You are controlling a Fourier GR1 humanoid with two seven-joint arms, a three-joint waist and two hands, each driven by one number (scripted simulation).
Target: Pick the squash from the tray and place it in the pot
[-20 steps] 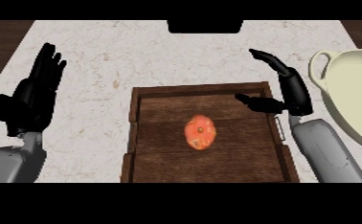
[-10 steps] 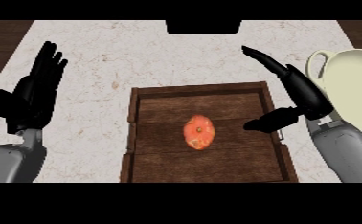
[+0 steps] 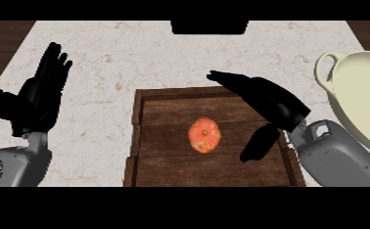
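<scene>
Nearest the view's lower edge, two grey forearms come up from below. The right one ends in the right robot hand (image 3: pixel 278 106), which hangs over the right half of the wooden tray (image 3: pixel 141 125). Its fingers are straight and close together, pointing up and to the left across the tray's far rim, while the thumb points down toward the tray floor. It grips nothing.

The squash (image 3: pixel 204 134), orange and oval, lies on the tray floor just left of that thumb, with a narrow strip of bare wood between them. Left of the squash the tray floor is bare up to the left wall. Whether the palm is above the tray's right wall or touching it, I cannot tell.

The left robot hand (image 3: pixel 39 98) stands at the view's left side, well apart from the tray, open with fingers up, resting over the pale marble table (image 3: pixel 145 57).

To the right of the right robot hand, the cream pot (image 3: pixel 350 93) sits at the table's right edge, cut off by the frame; its looped handle faces the hand, and a band of bare table lies between the tray's right wall and the pot.

Beyond both hands the table runs bare to its far edge, where a dark block (image 3: pixel 209 27) sits at the middle.
</scene>
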